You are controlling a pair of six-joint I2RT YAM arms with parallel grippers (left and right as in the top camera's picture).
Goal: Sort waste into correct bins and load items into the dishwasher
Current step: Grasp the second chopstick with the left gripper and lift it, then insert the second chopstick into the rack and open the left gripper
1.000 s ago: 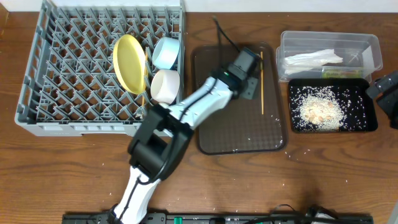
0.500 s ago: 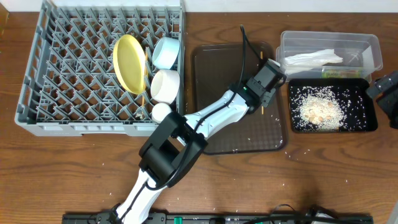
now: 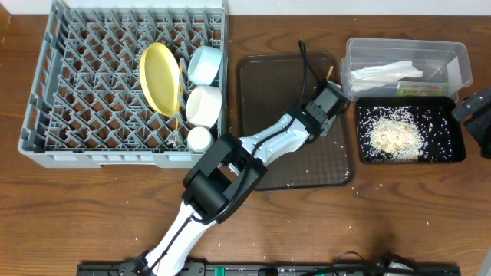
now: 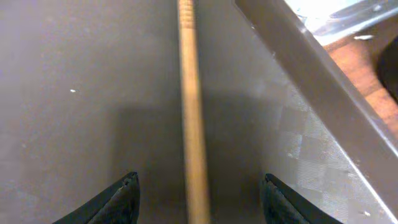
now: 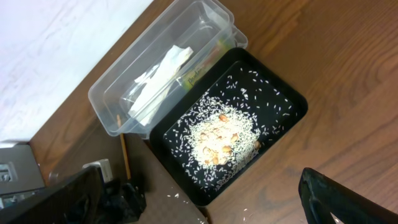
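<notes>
My left gripper (image 4: 198, 202) is part-open and empty, straddling the chopstick (image 4: 189, 93) at frame centre on the tray (image 4: 74, 74). Judgement: descend squarely with the stick centred, then close low.

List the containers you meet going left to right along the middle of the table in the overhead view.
Grey dish rack → brown serving tray → black tray holding rice.

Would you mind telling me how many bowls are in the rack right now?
2. The blue bowl and the white bowl sit side by side in the rack, beside the plate. None looks hidden.
</notes>
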